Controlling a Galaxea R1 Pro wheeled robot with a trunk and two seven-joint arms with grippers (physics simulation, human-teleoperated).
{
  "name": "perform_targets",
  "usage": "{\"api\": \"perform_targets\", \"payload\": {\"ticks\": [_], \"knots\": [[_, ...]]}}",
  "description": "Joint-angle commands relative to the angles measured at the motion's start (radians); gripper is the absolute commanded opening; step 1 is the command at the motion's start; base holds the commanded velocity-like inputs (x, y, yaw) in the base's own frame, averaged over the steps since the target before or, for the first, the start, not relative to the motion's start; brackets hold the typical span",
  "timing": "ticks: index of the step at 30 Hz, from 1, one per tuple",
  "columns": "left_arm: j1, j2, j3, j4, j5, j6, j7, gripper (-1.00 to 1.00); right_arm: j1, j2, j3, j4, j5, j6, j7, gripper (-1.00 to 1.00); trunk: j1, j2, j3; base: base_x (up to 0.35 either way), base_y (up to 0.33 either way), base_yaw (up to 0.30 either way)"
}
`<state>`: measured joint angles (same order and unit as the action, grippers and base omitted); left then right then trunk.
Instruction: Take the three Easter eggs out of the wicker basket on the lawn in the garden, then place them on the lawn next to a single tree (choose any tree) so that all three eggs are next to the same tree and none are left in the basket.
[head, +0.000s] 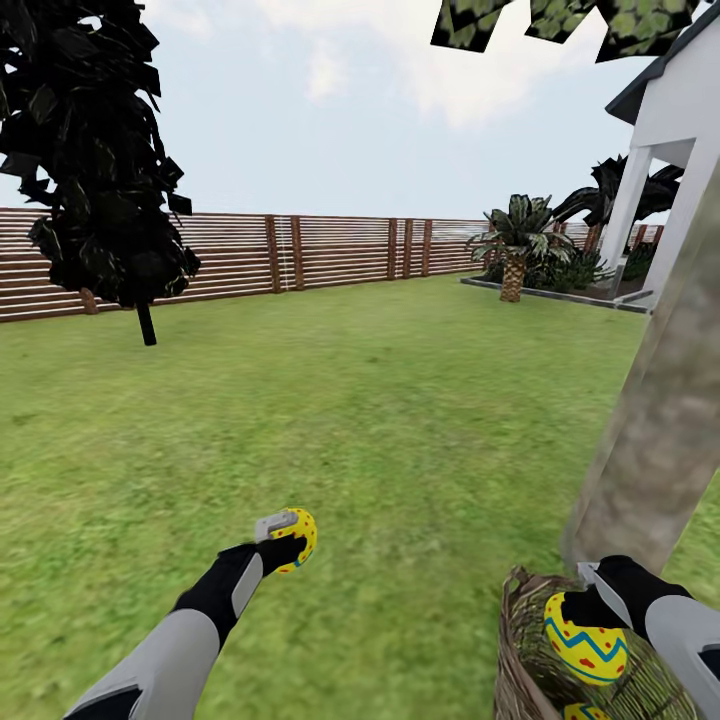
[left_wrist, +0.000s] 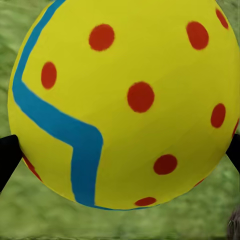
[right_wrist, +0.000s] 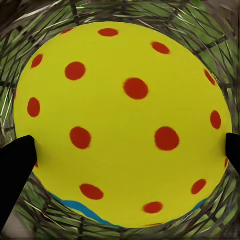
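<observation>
Your left gripper (head: 292, 541) pinches egg (head: 297, 538) over lawn (head: 380, 400). Your right gripper (head: 592, 612) pinches second egg (head: 586, 638) above wicker basket (head: 520, 660), beside tree (head: 660, 420). Third egg (head: 585, 712) inside basket.

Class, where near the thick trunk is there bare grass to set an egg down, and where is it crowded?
Free: the lawn between the left hand and the tree. Crowded: at the trunk's foot, where the wicker basket and right hand sit.
</observation>
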<state>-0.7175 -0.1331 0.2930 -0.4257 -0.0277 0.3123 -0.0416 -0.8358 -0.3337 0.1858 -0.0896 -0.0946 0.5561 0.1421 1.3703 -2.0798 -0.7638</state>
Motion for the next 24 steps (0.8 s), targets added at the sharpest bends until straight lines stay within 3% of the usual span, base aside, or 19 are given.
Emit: {"api": "perform_targets", "payload": {"ticks": [1, 24], "knots": [[0.0, -0.002, 0.008, 0.007, -0.004, 0.006, -0.004, -1.0, 0.0, -0.001, 0.008, -0.001, -0.01, 0.005, 0.002, -1.0, -0.004, 0.007, 0.002, 0.0, 0.0, 0.0], [0.0, -0.003, 0.008, 0.013, -0.004, 0.005, -0.004, -1.0, 0.0, -0.001, 0.008, -0.001, -0.01, 0.005, 0.002, -1.0, -0.092, 0.168, 0.074, 0.0, 0.0, 0.0]]}}
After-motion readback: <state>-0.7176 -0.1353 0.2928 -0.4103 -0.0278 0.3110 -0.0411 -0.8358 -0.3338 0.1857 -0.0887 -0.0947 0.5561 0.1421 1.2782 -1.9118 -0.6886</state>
